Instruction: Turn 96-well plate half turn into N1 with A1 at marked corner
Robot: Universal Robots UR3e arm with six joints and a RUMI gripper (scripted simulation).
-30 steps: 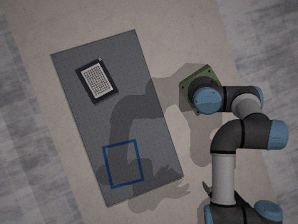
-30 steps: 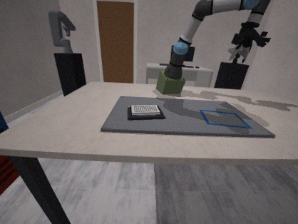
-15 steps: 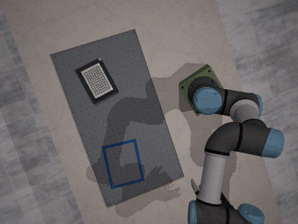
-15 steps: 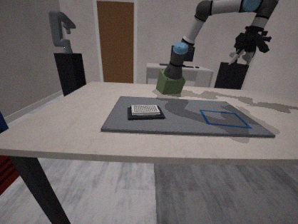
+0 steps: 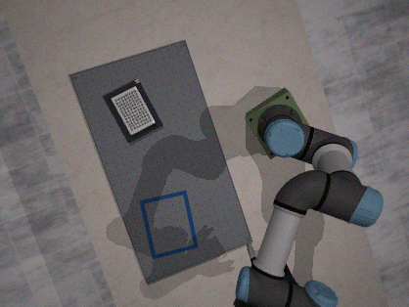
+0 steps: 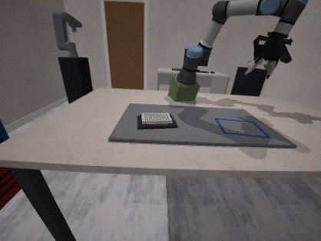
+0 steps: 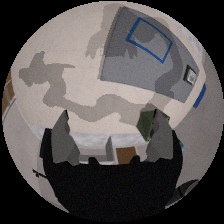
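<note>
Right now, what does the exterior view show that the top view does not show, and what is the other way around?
Only the exterior view shows the open, empty gripper high above the table's far right side, and an orange door. Only the top view shows the small mark at one corner of the nest. Both show the well plate, the grey mat, the blue square and the green base.

The cut-off corner of the white 96-well plate (image 5: 133, 109) is too small to resolve in any view. The small A1 marking (image 5: 137, 81) beside the black plate nest (image 5: 113, 109) is unreadable. The top view's lower edge crops the grey-and-blue robot arm (image 5: 313, 191), hiding its wrist.
</note>
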